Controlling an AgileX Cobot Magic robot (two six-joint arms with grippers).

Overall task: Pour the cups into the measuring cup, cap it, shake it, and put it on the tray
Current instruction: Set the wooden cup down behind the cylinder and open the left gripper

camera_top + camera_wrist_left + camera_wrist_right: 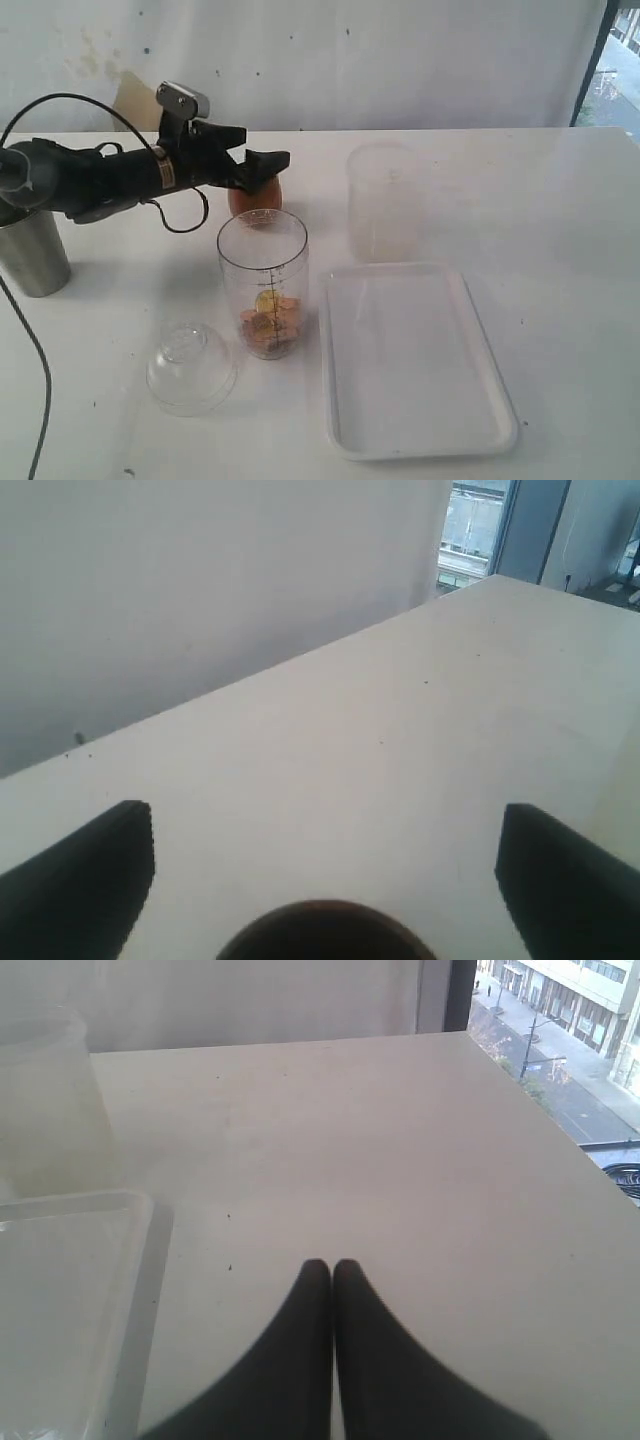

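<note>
The measuring cup (264, 285) stands mid-table with orange and yellow pieces at its bottom. The cap (190, 368) lies on the table to its left front. Just behind it sits the brown wooden cup (255, 197), whose rounded top shows in the left wrist view (325, 935). My left gripper (250, 160) hangs over it, open (325, 870), with the fingers wide on either side and not touching. The steel tumbler (32, 250) stands at the far left. The white tray (420, 370) lies to the right. My right gripper (333, 1265) is shut on nothing above bare table.
A frosted translucent cup (382, 202) stands behind the tray and shows beside the tray's rim (150, 1260) in the right wrist view (45, 1110). The left arm's cable (40, 400) trails down the left side. A wall runs along the back of the table.
</note>
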